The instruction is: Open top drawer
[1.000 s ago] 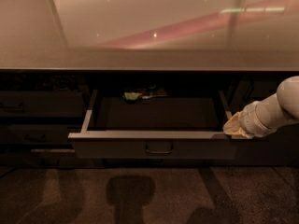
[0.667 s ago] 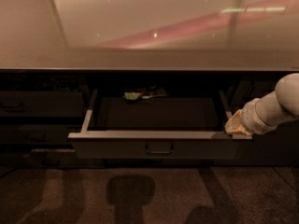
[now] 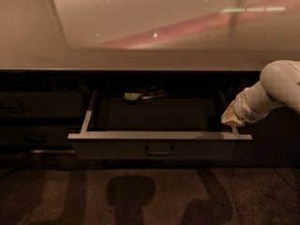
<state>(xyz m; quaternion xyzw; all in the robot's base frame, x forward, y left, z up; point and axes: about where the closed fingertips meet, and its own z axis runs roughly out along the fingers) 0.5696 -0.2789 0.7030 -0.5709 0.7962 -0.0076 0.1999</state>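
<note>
— Dim counter (image 3: 150,60) above; why does the top drawer (image 3: 159,147) stand so far out?
— It's open. The gripper (image 3: 232,119) sits at its right side, seemingly to drag it; its grip I cannot tell.

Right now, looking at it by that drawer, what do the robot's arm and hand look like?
The arm is a smooth, pale off-white tube with a fat rounded joint, narrowing to a ringed wrist. The hand, at the right end of the open top drawer, is a small yellowish-tan tip. No cables or markings show.
</note>
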